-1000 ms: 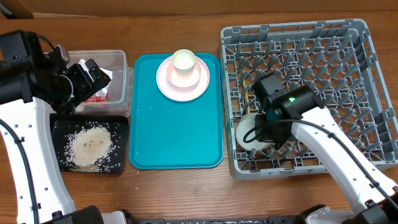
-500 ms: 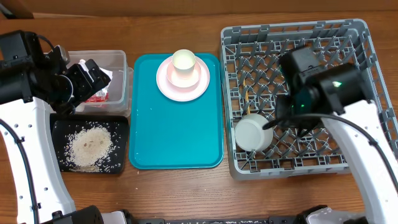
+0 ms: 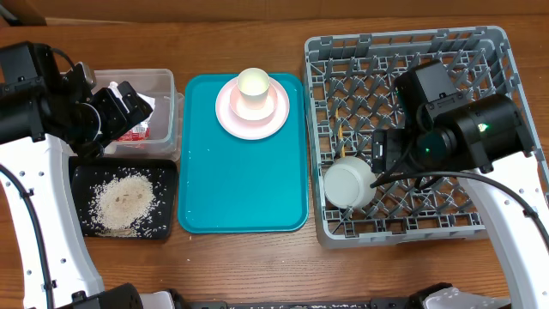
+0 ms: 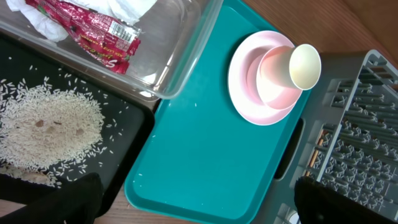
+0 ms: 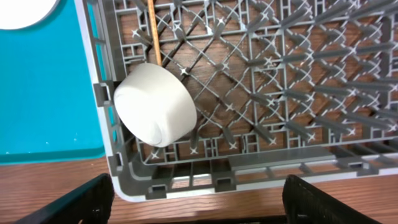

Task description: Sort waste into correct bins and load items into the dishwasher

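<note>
Right gripper (image 5: 205,202), fingers spread wide and cut off at the picture's lower corners, hangs above the one pale bowl (image 5: 155,104) lying tipped in the grey rack's (image 5: 261,180) front-left corner, having released it and risen since a second ago, beside one chopstick (image 5: 153,31) partly out of view.

Tilted base-up in a corner of the grey pegged plastic rack (image 3: 360,69), pale round bowl (image 3: 349,183) beside wooden chopstick (image 5: 153,34); cream cup (image 3: 254,84) stacked on pink bowl (image 4: 273,87) and plate (image 4: 242,93); red wrapper (image 4: 93,28), white napkin (image 4: 127,7) in clear tub (image 4: 180,56); rice (image 4: 50,127) on black tray (image 4: 134,124).
</note>
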`<control>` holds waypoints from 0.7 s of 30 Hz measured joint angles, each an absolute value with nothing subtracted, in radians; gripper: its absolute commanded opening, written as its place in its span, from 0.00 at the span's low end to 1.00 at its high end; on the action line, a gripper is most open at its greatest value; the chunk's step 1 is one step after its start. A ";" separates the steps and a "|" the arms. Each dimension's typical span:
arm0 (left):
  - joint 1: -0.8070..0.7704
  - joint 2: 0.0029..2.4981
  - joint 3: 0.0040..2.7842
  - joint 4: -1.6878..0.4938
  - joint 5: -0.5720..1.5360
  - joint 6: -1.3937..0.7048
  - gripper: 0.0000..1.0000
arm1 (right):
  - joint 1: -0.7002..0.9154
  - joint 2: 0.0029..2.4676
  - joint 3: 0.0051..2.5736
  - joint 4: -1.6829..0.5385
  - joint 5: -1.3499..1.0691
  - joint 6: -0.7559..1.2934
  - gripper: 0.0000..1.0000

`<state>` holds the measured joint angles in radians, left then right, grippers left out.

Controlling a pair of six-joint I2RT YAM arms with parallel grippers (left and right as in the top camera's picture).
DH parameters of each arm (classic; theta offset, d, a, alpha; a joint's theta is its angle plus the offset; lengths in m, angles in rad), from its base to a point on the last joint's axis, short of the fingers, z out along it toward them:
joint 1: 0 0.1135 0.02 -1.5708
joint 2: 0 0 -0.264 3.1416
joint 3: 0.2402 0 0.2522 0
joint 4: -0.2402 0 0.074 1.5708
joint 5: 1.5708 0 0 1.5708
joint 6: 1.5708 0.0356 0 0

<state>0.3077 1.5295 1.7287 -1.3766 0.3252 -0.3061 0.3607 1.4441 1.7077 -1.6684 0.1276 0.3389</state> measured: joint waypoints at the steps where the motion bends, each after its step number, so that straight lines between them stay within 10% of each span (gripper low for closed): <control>1: 0.308 1.530 1.729 -1.377 0.325 -0.306 1.00 | 0.360 1.444 1.708 -1.660 0.123 0.341 1.00; 21: 0.308 1.530 1.729 -1.377 0.325 -0.306 1.00 | 0.426 1.611 1.709 -1.066 -0.100 0.207 0.68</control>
<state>0.3077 1.5295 1.7287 -1.3766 0.3248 -0.3061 0.4263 1.6112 1.7092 -1.0657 -0.0998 0.2073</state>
